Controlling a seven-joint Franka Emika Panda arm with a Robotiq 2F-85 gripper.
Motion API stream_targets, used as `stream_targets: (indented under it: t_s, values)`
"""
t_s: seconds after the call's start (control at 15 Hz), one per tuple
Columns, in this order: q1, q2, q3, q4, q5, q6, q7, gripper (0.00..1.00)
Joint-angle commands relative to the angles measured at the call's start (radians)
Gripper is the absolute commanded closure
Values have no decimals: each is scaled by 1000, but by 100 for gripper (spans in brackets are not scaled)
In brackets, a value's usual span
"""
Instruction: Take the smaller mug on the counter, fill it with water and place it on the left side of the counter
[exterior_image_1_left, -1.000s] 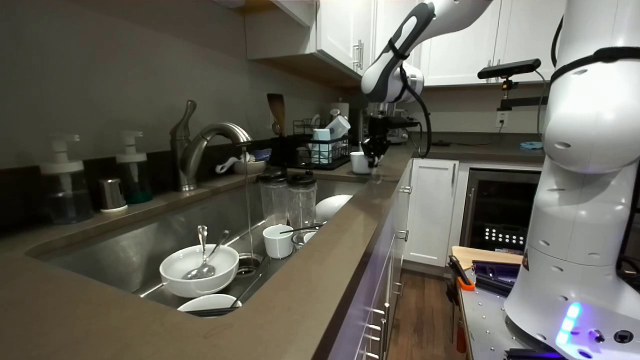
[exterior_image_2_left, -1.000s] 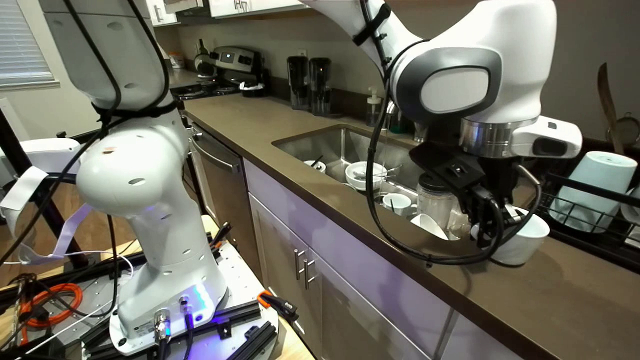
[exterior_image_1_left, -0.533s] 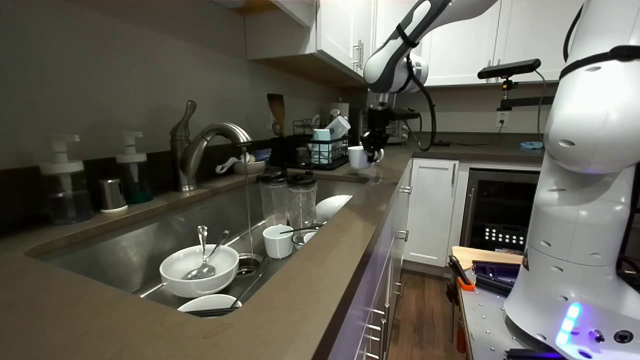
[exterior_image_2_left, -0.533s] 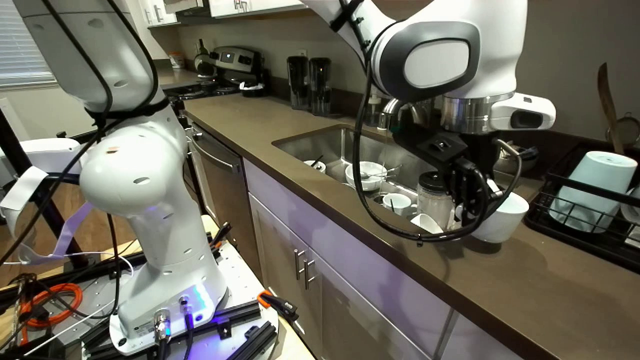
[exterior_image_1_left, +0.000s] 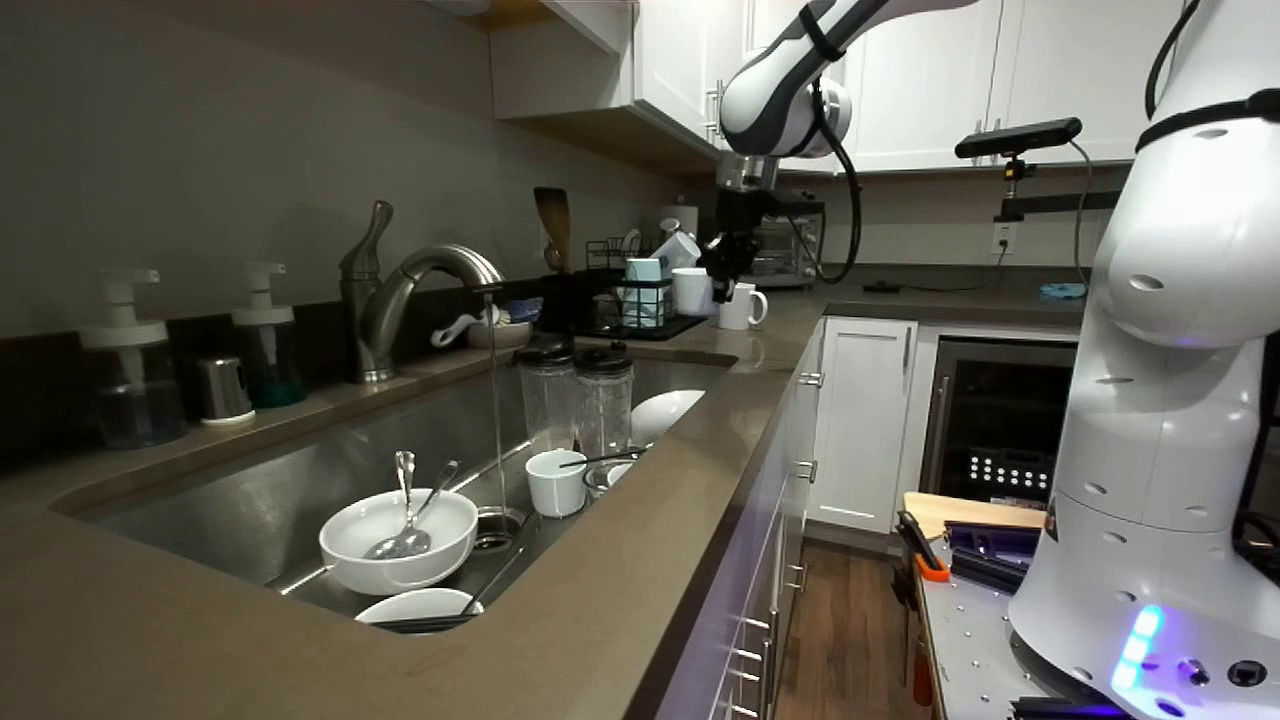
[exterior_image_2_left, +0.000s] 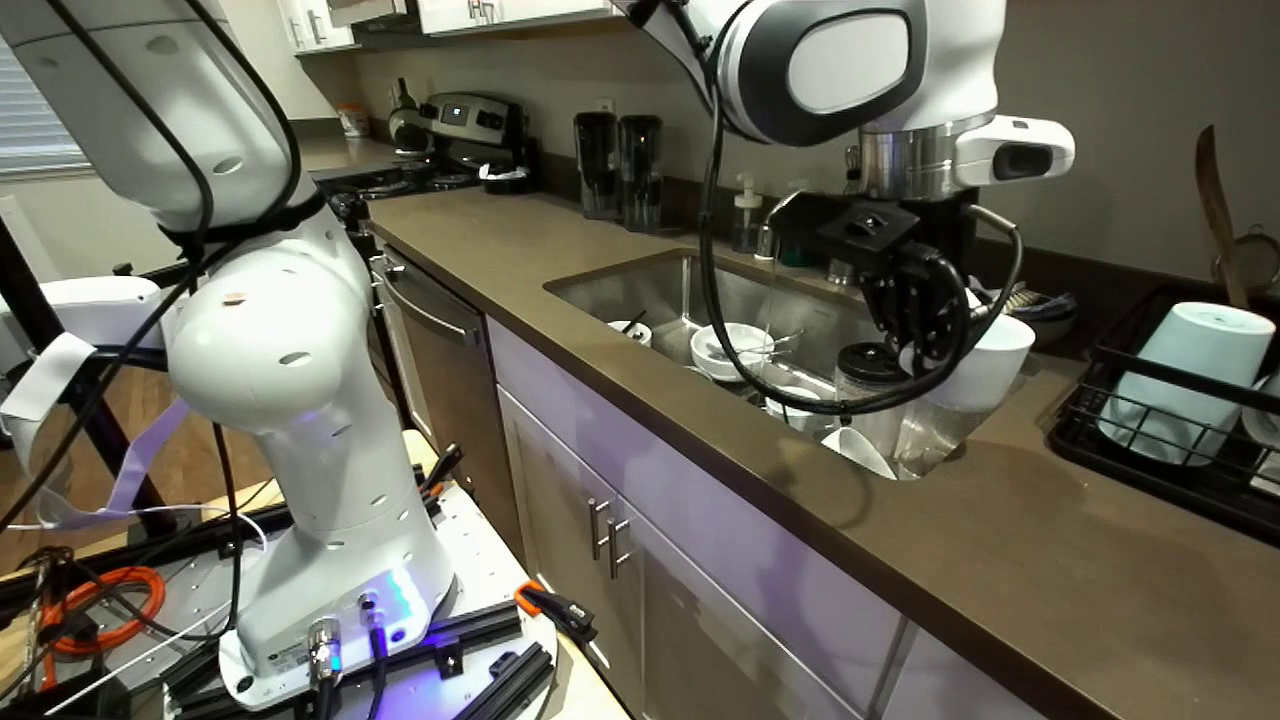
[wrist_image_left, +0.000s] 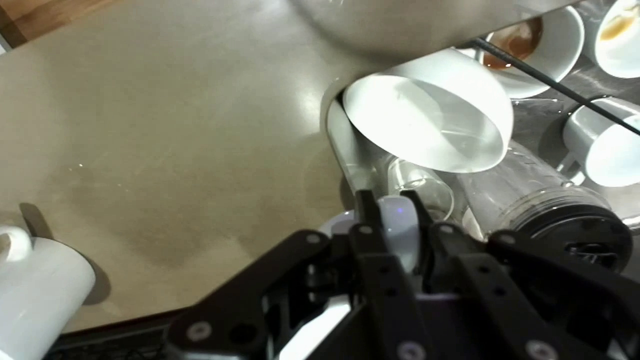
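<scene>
Higher than a second ago, the smaller mug (exterior_image_2_left: 990, 365) hangs in the air, and my arm (exterior_image_1_left: 755, 100) has gone up with it. Biggest of all is the counter (exterior_image_2_left: 1130, 560), long and brown, with a steel sink (exterior_image_1_left: 240, 490) set into it. Over that I have the arm stretched out and bent at the wrist, with its black gripper (wrist_image_left: 390, 205) pointing down in both exterior views. In the wrist view, the corner of the sink peeks out just past the gripper. In an exterior view, the mug shows between the sink and the black dish rack (exterior_image_2_left: 1150, 485). A thin line of water (exterior_image_1_left: 496, 400) runs from the tap (exterior_image_1_left: 440, 262), well apart from the mug. Another white mug (wrist_image_left: 40, 295) stands on the counter, apart from the one I hold. My gripper is squeezed in tight on the smaller mug, with its fingers (wrist_image_left: 369, 210) on both sides of the handle (wrist_image_left: 400, 230). The round part of the mug is just beside those fingers and looks almost straight up. I can't see what is inside it.
</scene>
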Motion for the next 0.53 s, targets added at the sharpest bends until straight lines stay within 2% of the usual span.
stream_targets:
  t_s: [0.0, 0.47]
  values:
    - [32, -20, 20, 10, -9, -14, -20, 96]
    - [96, -13, 64, 20, -8, -16, -33, 96]
